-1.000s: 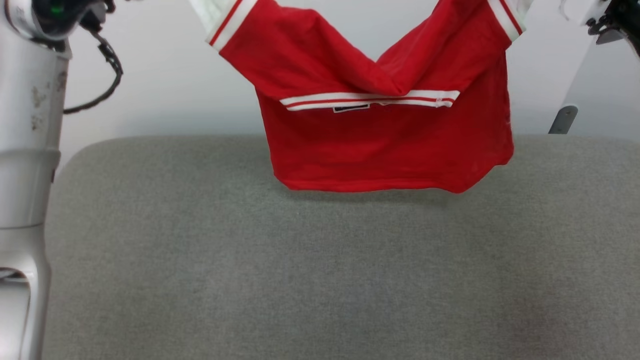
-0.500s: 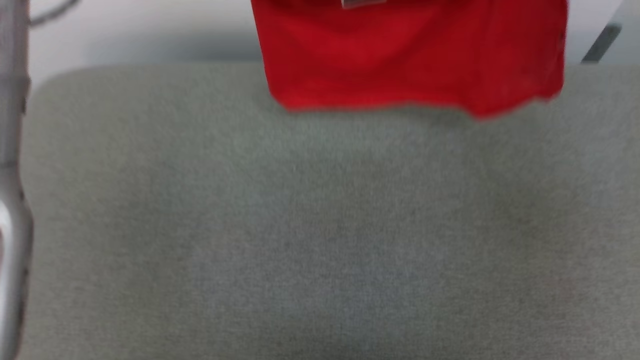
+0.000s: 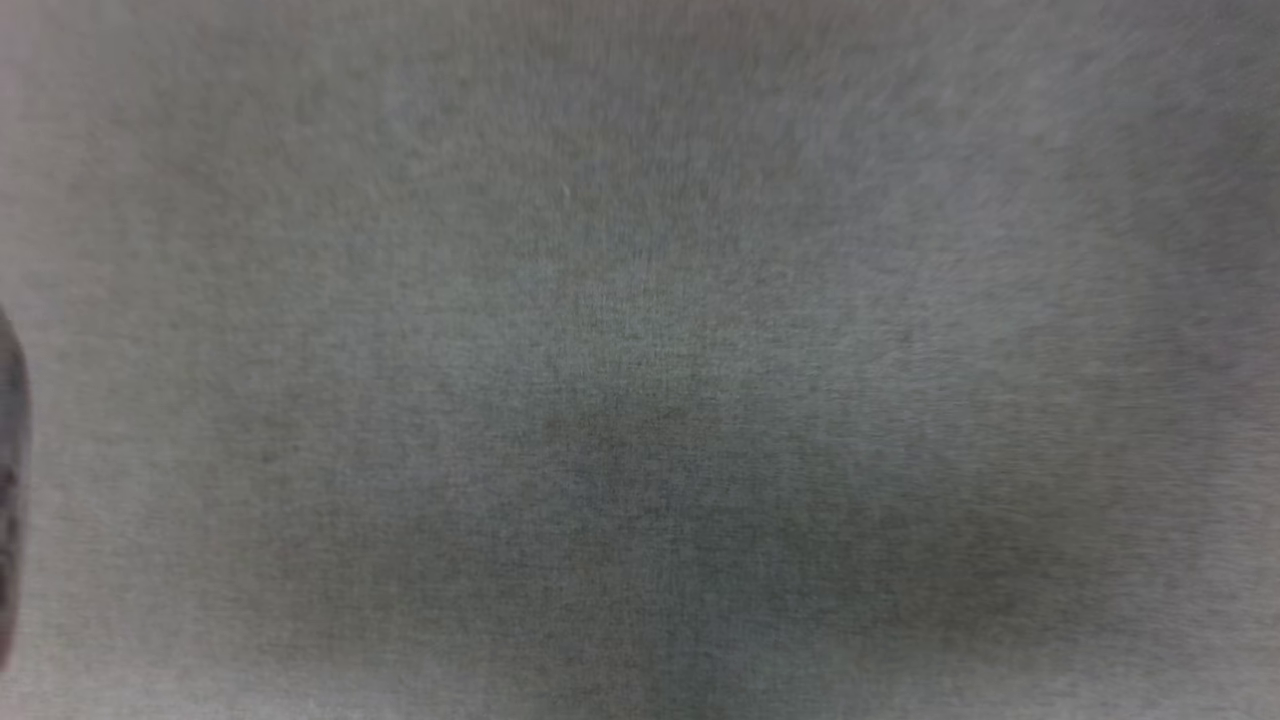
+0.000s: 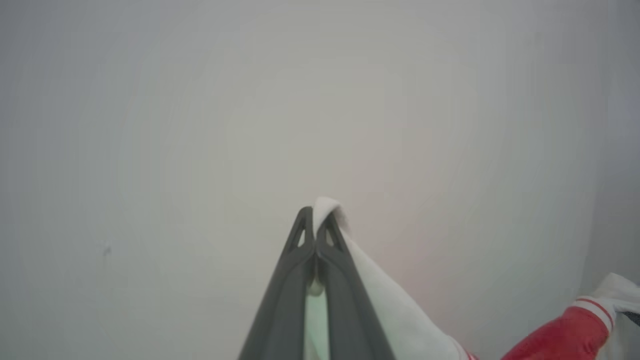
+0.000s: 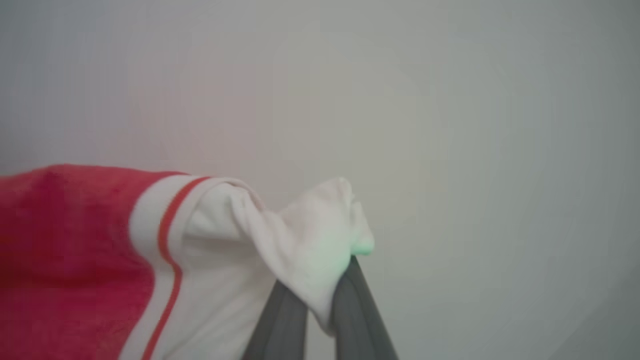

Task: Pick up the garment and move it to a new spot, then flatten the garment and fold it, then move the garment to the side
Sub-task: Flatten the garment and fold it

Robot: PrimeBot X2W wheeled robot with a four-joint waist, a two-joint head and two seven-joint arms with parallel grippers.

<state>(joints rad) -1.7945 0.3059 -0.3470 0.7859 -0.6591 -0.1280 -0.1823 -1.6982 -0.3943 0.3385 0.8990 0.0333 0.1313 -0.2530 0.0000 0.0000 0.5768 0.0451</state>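
Hanging in the air between two grips, the garment (image 5: pixel 65 240) is off the grey surface (image 3: pixel 640 360), with a pale wall (image 4: pixel 150 125) behind it. The left gripper (image 4: pixel 316 220) has its fingers pinched together on a white sleeve, and a tuft of cloth pokes out past the tips. From there the sleeve runs down and away toward the red body. The right gripper (image 5: pixel 325 280) is clamped on the other white sleeve. The cloth bunches over its tips and hides them, and the striped trim and red body trail off to one side.

I'd call this the carry to the new spot, with the lay-down next. To do it well, hold both grips level and well apart so the body hangs without a twist. Let the hem meet the surface first, then draw the sleeves along so the cloth rolls out flat. Don't let go until it rests, because only a little sleeve is pinched in each grip and a jerk could pull it free.

As for pose, both sets of fingers point at the wall, not down at the surface, so both arms seem raised and reaching forward. The head camera looks down at the surface through heavy blur
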